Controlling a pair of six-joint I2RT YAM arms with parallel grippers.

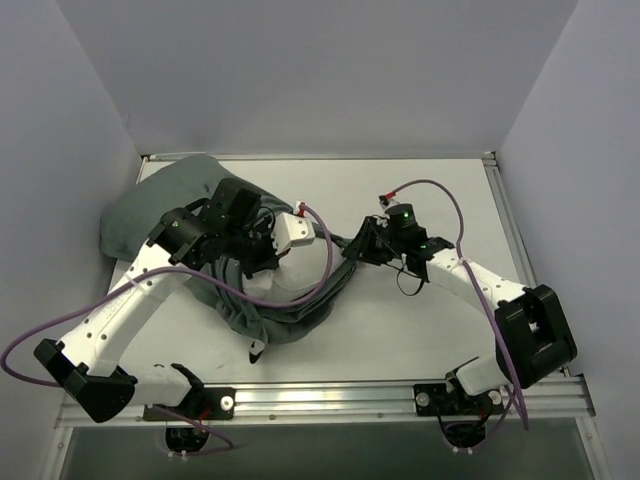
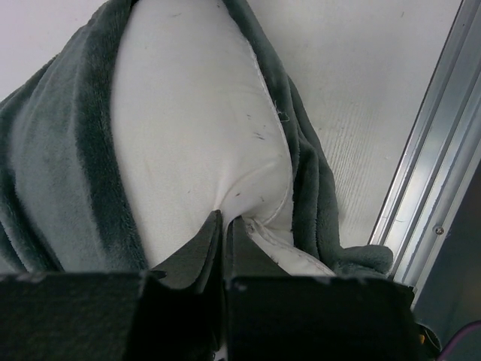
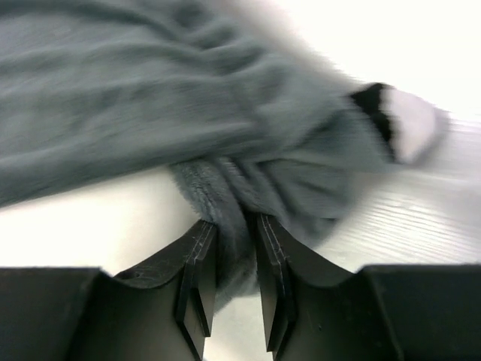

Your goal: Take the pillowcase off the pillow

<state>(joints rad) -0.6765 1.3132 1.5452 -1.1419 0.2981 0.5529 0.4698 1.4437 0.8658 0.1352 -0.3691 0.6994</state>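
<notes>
We are midway through stripping: the pillow [image 1: 298,278] lies left of centre in the top view, its white end bared at the mouth of the grey-green pillowcase [image 1: 150,205] bunched toward the upper left; our left gripper [image 2: 224,222] is pressed together on a pucker of pillow cloth, our right gripper [image 3: 233,226] pinches a gathered pillowcase fold. Next, we judge, the two holds must draw apart so the pillow slides out

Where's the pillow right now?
In the top view the pillow sits left of centre on the table, partly bared from the grey-green pillowcase bunched around it; the left fingers pinch its exposed end.
</notes>
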